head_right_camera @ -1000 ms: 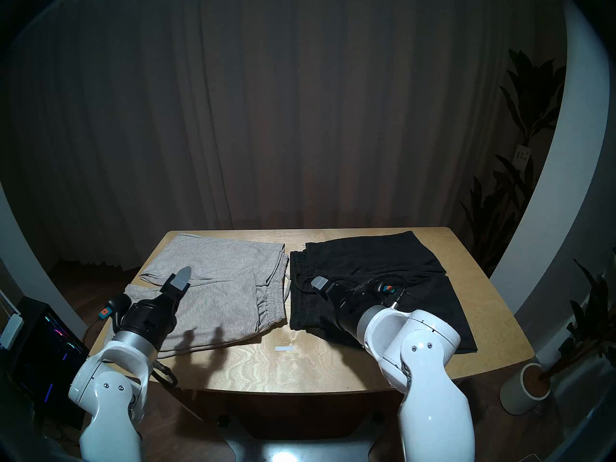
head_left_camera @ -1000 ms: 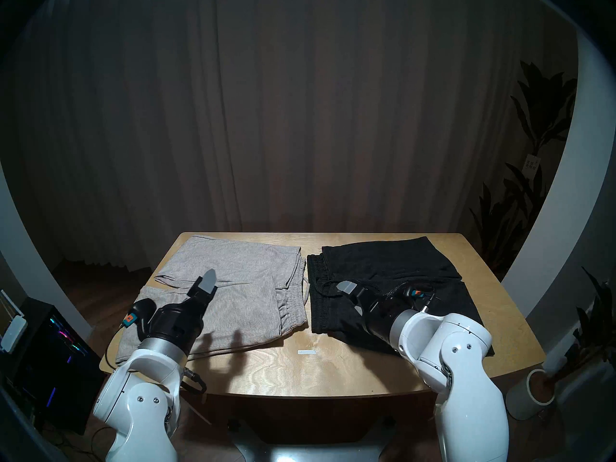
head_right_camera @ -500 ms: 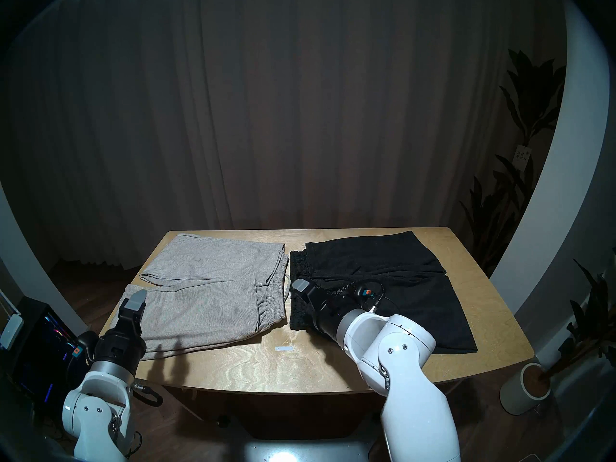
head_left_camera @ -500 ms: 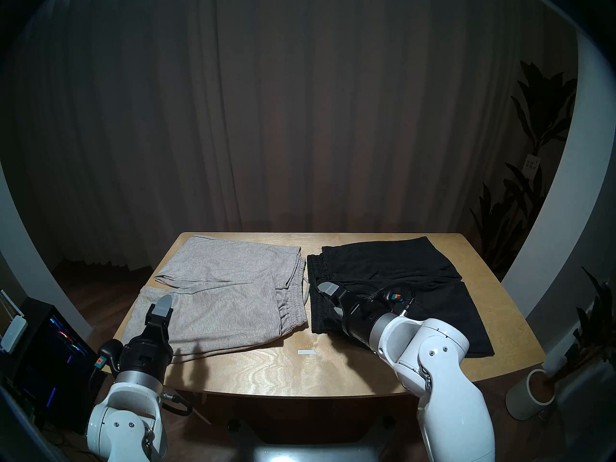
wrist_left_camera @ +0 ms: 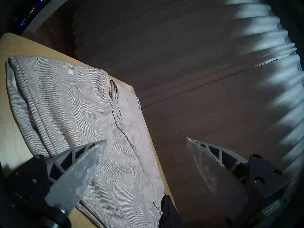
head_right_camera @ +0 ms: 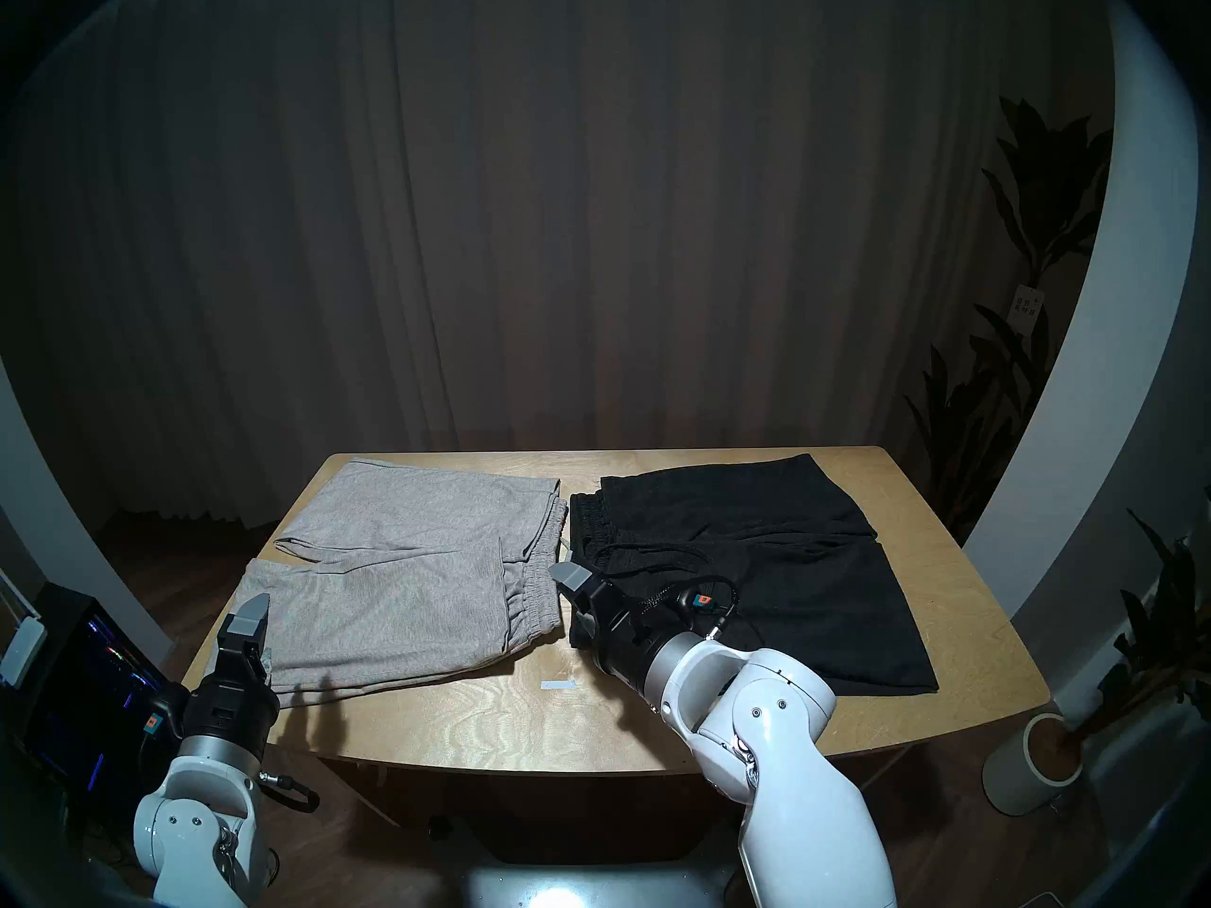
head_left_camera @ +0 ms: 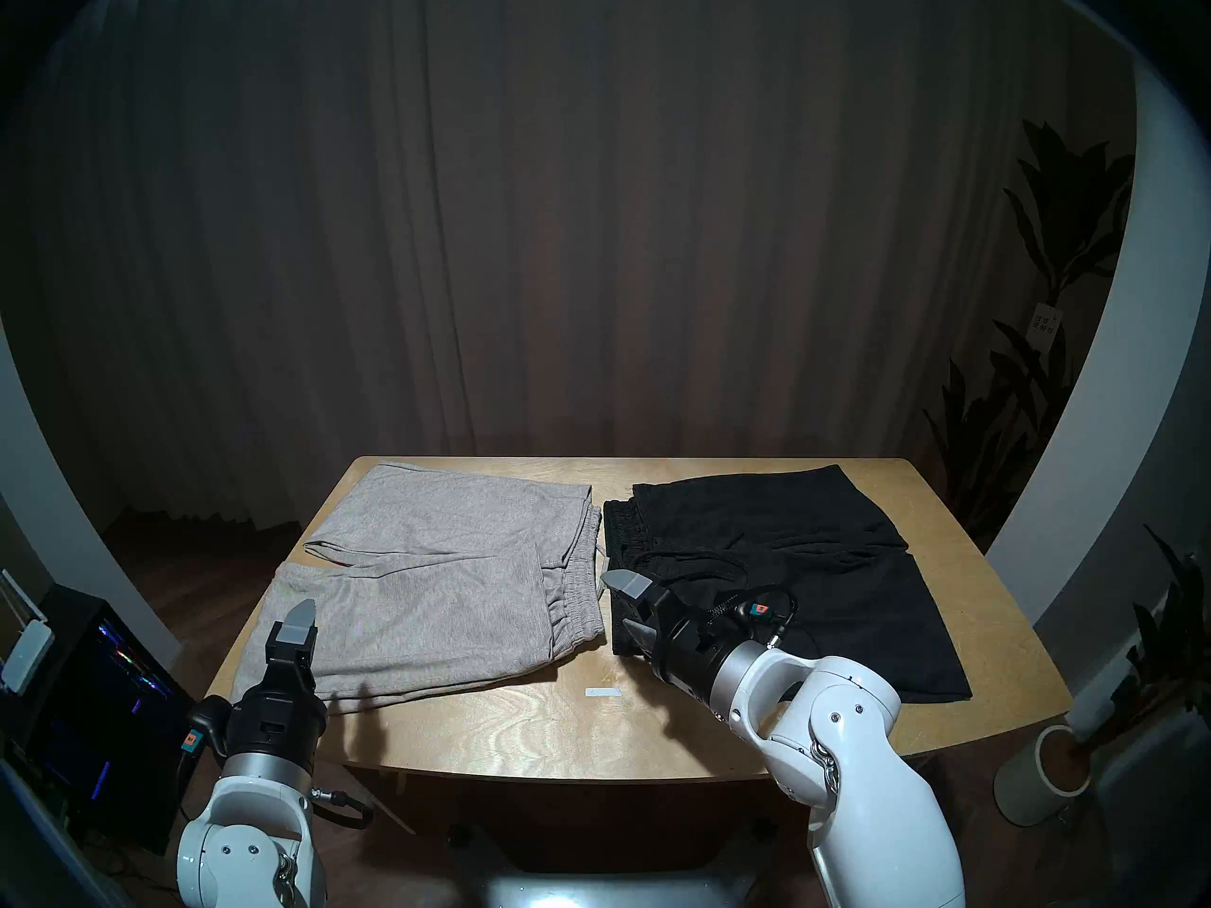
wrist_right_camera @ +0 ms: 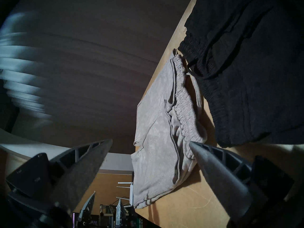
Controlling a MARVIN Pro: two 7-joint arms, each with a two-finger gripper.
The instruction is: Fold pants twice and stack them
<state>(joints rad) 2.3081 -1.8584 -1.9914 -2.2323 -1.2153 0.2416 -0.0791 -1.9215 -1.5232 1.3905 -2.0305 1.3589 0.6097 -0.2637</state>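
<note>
Jaws of both the left gripper (head_left_camera: 296, 631) and right gripper (head_left_camera: 630, 605) gape empty; risk: pinching only the top layer of the grey pants (head_left_camera: 445, 579) skews the fold.

You are looking at a surface (head_left_camera: 655, 730) whose far half is taken up by grey pants (head_left_camera: 445, 579) and black pants (head_left_camera: 786, 559), lying almost waistband to waistband, leaving only a narrow gap. The bare near strip is giving your tools free passage, crossed only by a small white strip (head_left_camera: 603, 692). The right tool (head_left_camera: 626, 608) is hovering over that gap; the left tool (head_left_camera: 295, 638) is hanging over the grey pants' near-left corner.
</note>
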